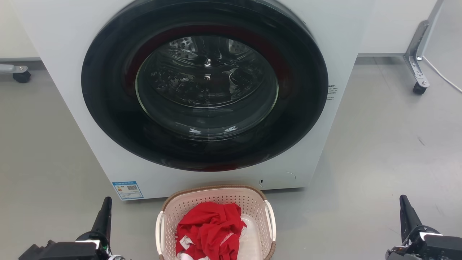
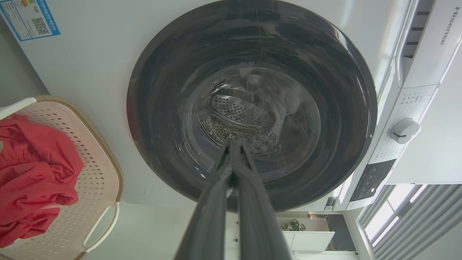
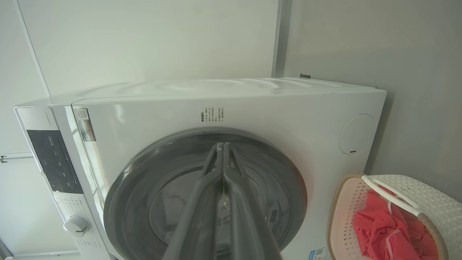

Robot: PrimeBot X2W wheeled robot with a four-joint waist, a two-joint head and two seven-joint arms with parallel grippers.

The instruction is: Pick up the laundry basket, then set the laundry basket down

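Observation:
The laundry basket [image 1: 249,199], beige-pink and perforated with a brown rim and white side handles, stands on the floor right in front of the washing machine, at the bottom centre of the head view. Red cloth [image 1: 209,229] lies in it. It also appears as the laundry basket [image 2: 94,169] in the left wrist view and the laundry basket [image 3: 431,200] in the right wrist view. My left gripper [image 1: 104,213] is left of the basket and my right gripper [image 1: 406,213] is far to its right. Both are shut, empty and apart from the basket: left gripper [image 2: 232,142], right gripper [image 3: 221,146].
A white front-loading washing machine [image 1: 72,90] with a shut round dark door [image 1: 205,83] stands just behind the basket. Grey floor [image 1: 379,151] spreads on both sides. A caster leg [image 1: 418,72] is at the upper right and another wheel [image 1: 21,76] at the far left.

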